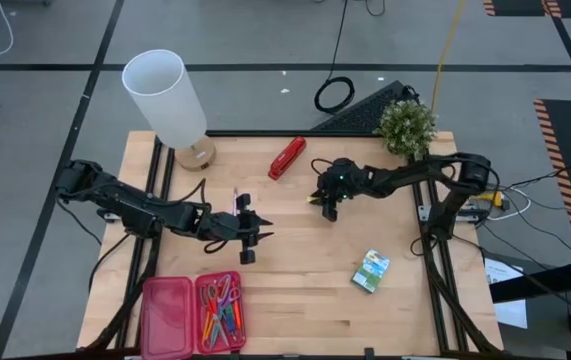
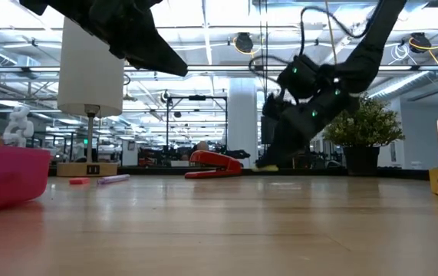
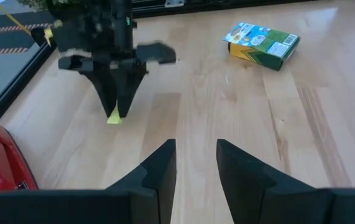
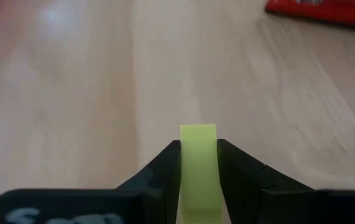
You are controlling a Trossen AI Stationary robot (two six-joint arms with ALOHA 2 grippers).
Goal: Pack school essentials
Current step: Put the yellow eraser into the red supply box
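Observation:
A small yellow-green eraser (image 4: 198,163) sits between the fingers of my right gripper (image 1: 327,208), which is shut on it at the table's middle, near the red stapler (image 1: 287,157). The left wrist view shows the same eraser (image 3: 114,117) at the right gripper's tips. My left gripper (image 3: 196,163) stands slightly open and empty left of centre (image 1: 250,240). The green-yellow crayon box (image 1: 371,271) lies flat on the table at the right front. A pink case (image 1: 221,317) at the near edge holds scissors and pencils. A thin pen (image 1: 235,200) lies by the left gripper. My right gripper pinches the eraser's two opposite sides (image 4: 197,149) between its two fingers. The fingers (image 3: 116,93) point down at it from above. The eraser sticks out below the fingertips; whether its lower end touches the table cannot be told.
A white lamp (image 1: 170,100) stands at the far left and a potted plant (image 1: 406,127) at the far right. The case's open pink lid (image 1: 165,316) lies beside it. Two small pens (image 2: 103,180) lie on the wood in the low view. Bare wood lies between the crayon box and the case.

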